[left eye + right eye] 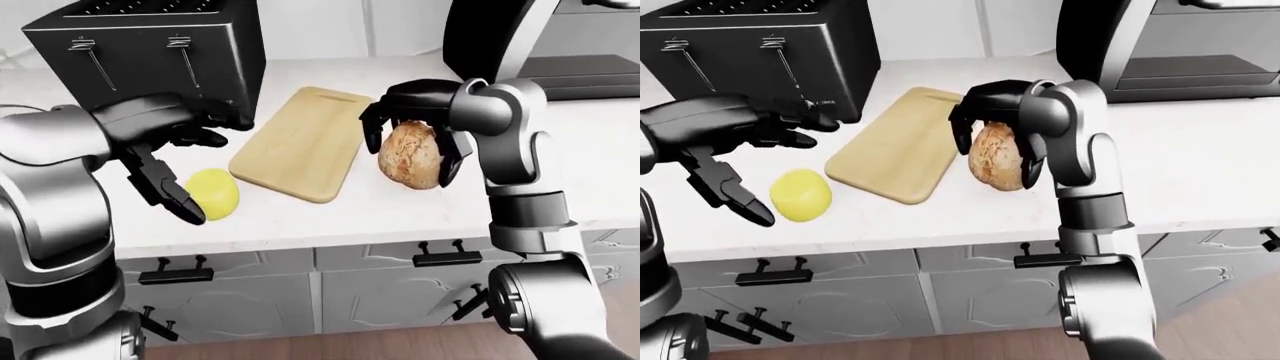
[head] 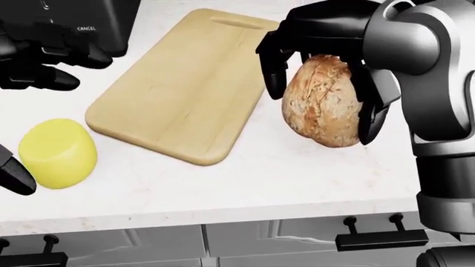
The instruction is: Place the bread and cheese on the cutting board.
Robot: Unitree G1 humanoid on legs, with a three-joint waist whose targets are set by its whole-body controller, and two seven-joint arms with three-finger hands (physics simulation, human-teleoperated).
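The bread point(image 2: 321, 100) is being clasped by the right hand point(image 2: 319, 53), just right of the cutting board point(image 2: 178, 83); the left hand point(image 1: 165, 154) is being held open beside the cheese point(image 2: 58, 153).

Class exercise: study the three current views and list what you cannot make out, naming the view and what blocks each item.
1. Top of the bread: head view, covered by the right hand; whether it rests on the counter is unclear.
2. Left hand: head view, cut off by the left edge.
3. Toaster: head view, cropped by the top edge.
4. Cheese: left-eye view, its left side hidden by a left-hand finger.
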